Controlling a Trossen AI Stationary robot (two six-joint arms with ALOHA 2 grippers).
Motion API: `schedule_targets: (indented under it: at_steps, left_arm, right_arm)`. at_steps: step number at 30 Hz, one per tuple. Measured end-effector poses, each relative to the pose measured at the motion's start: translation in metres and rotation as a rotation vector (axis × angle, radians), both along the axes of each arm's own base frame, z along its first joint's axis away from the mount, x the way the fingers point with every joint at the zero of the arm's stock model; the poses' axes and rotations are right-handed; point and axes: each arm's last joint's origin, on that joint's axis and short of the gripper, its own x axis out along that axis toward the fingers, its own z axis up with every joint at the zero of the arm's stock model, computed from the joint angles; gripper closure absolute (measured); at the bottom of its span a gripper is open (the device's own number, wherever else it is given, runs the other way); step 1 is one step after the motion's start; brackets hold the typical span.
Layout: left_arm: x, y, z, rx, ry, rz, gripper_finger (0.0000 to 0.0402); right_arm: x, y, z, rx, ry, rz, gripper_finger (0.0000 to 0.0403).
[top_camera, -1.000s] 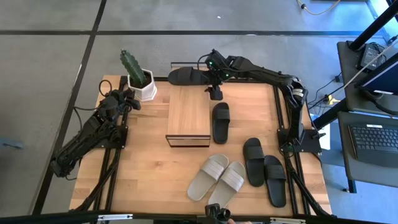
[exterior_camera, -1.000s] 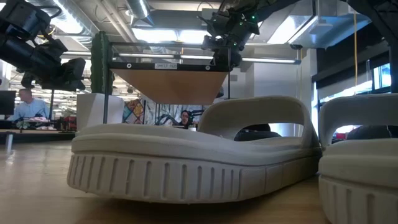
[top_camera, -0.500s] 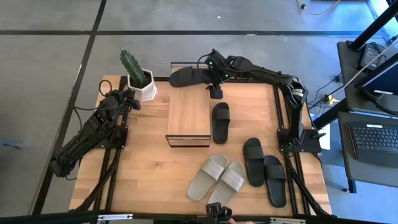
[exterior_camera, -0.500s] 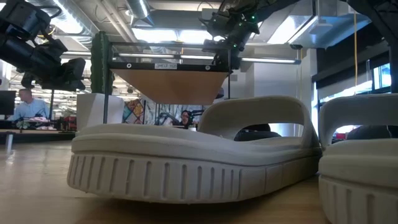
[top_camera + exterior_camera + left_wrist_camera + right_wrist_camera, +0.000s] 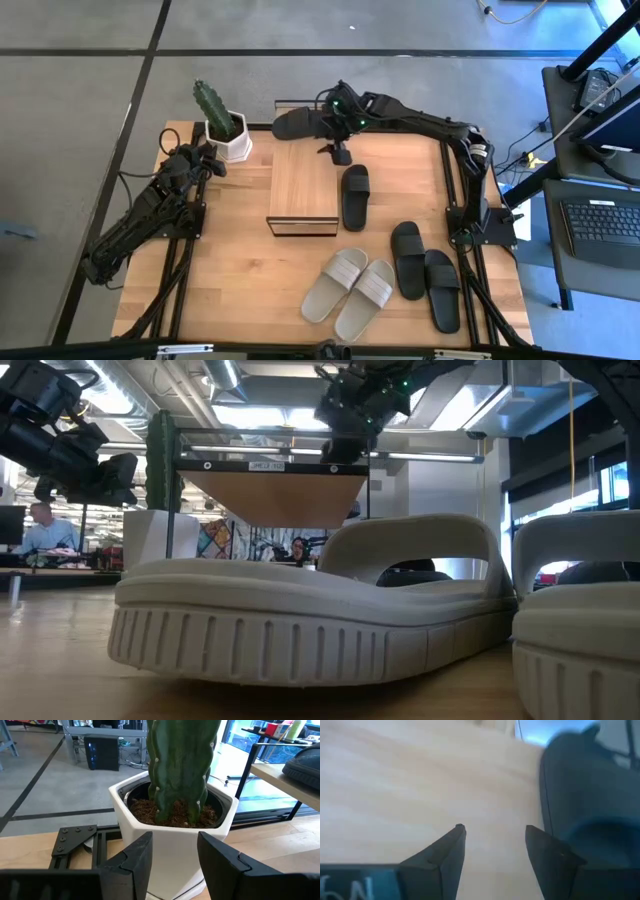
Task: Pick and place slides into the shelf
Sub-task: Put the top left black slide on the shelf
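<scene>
The shelf [image 5: 302,187], a low box with a light wood top, stands at the table's middle. One black slide [image 5: 298,122] lies on top of the shelf, at its far end. Another black slide [image 5: 355,196] lies along the shelf's right side. A black pair [image 5: 425,272] and a beige pair [image 5: 350,286] lie nearer the front. My right gripper [image 5: 341,155] hovers open over the shelf's far right corner, with the far black slide [image 5: 585,795] beside it and nothing between its fingers. My left gripper [image 5: 174,850] waits open at the far left, in front of the cactus pot.
A white pot with a cactus [image 5: 226,132] stands at the far left corner, close to my left gripper. The beige slides [image 5: 300,610] fill the low view's foreground. Bare table top lies in front of the shelf on the left [image 5: 240,280].
My right gripper has tipped and swung a little toward the table's left, toward the black slide at the shelf's far end, staying open. Nothing else has moved.
</scene>
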Motion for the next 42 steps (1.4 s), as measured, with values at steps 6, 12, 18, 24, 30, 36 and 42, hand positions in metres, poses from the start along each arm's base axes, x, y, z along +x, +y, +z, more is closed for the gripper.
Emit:
schedule_targets:
  at_steps: [6,12,18,24,30,36,42]
  left_arm:
    - [0.0,0.0,0.0,0.0,0.0,0.0,0.0254]
    - [0.0,0.0,0.0,0.0,0.0,0.0,0.0254]
    - [0.0,0.0,0.0,0.0,0.0,0.0,0.0254]
    - [0.0,0.0,0.0,0.0,0.0,0.0,0.0254]
    - [0.0,0.0,0.0,0.0,0.0,0.0,0.0254]
    - [0.0,0.0,0.0,0.005,-0.003,0.001,0.0254]
    - [0.0,0.0,0.001,0.007,-0.002,0.011,0.0254]
  right_arm:
    - [0.013,0.01,0.007,-0.048,-0.101,0.031,0.0196]
    - [0.02,0.016,0.0,-0.034,-0.091,0.045,0.0196]
    - [0.009,0.019,-0.011,0.027,0.084,-0.021,0.0196]
    - [0.008,0.027,-0.011,0.006,0.125,-0.054,0.0196]
    - [0.007,0.038,-0.005,-0.069,0.16,-0.111,0.0196]
    - [-0.013,0.049,0.013,-0.014,0.216,-0.146,0.0196]
    - [-0.044,0.056,-0.008,0.071,0.291,-0.245,0.0196]
